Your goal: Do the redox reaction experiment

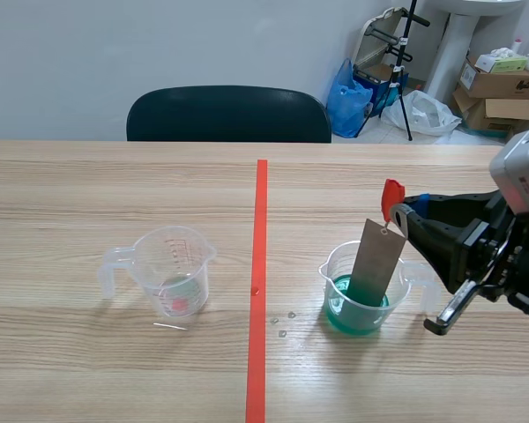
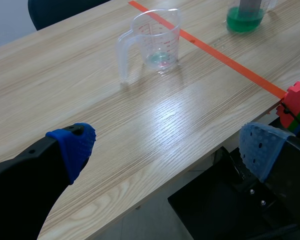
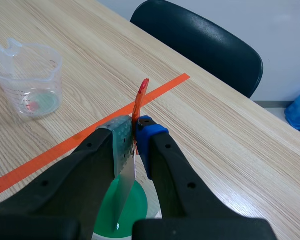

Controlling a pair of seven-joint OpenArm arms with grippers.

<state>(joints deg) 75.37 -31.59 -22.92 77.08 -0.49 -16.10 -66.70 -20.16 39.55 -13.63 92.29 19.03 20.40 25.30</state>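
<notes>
A clear beaker (image 1: 357, 291) holding green liquid stands right of the tape line. A grey metal strip (image 1: 375, 264) with a red tag (image 1: 392, 196) at its top leans into that liquid. My right gripper (image 1: 397, 211) is shut on the red tag. The right wrist view shows the fingers pinching the tag, with the strip (image 3: 125, 185) just under them, above the green beaker (image 3: 132, 207). A second clear beaker (image 1: 172, 273) with a little liquid stands left of the line. My left gripper (image 2: 167, 147) hangs open off the table's near edge, far from that beaker (image 2: 157, 42).
An orange tape line (image 1: 259, 282) splits the table, with a few drops (image 1: 282, 322) beside it. A black chair (image 1: 229, 115) stands behind the table. Coloured blocks (image 2: 297, 102) sit by the left gripper. Boxes and bags lie at the back right.
</notes>
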